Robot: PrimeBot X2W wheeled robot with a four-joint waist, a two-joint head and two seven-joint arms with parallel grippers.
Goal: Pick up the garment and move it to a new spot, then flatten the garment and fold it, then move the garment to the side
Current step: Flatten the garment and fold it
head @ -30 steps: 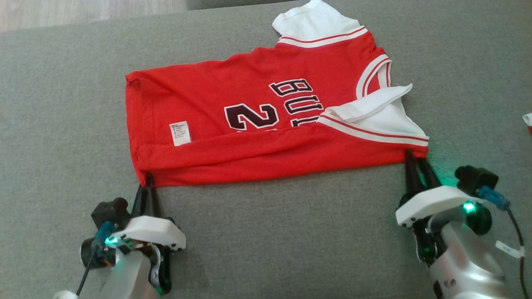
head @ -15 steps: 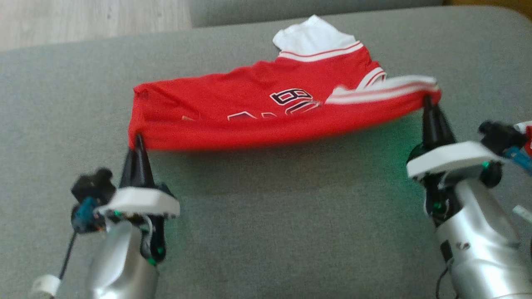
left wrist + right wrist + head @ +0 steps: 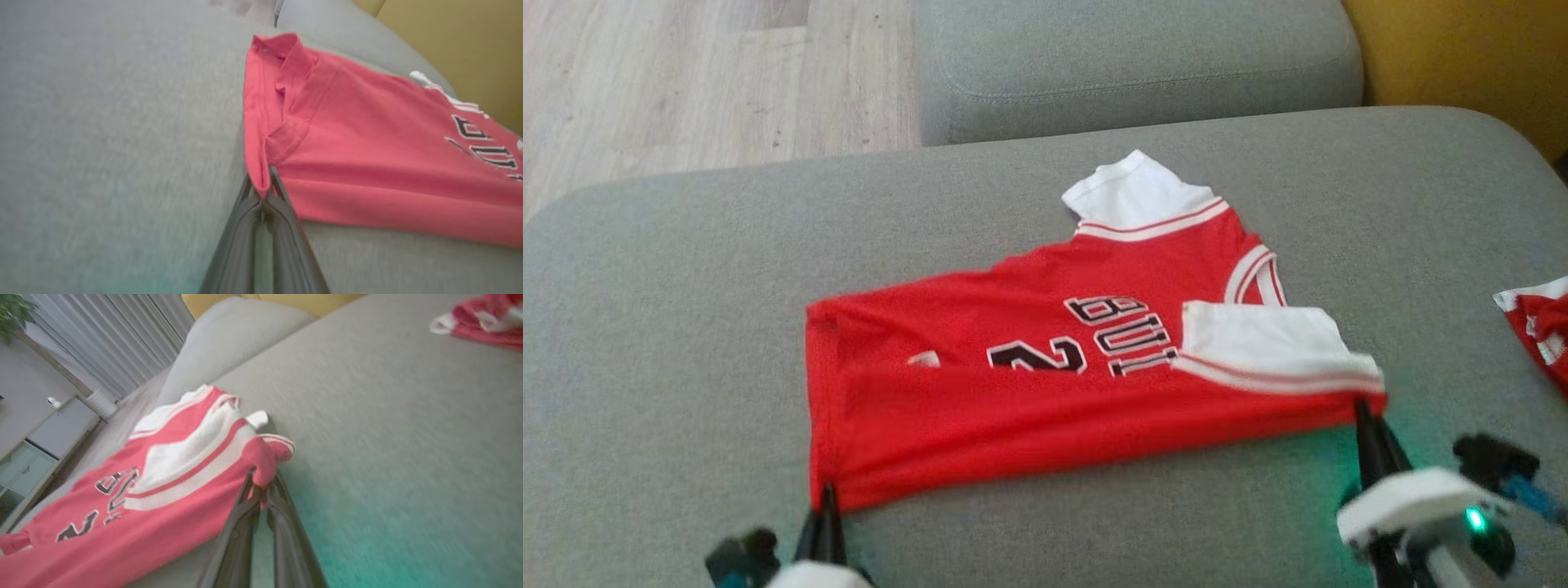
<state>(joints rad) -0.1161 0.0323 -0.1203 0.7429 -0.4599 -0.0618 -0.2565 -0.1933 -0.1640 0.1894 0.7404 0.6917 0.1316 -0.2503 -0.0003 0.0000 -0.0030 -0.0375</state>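
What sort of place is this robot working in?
Most likely a home living room. The red jersey lies on a grey sofa, with a wooden floor beyond it, and long curtains and a low cabinet stand in the background.

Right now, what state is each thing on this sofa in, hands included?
Red jersey: lying on the sofa, near side folded over its print.
Left hand: shut on the jersey's hem corner.
Right hand: shut on the jersey's shoulder corner.
Second red garment: bunched up, lying apart at the right, untouched.
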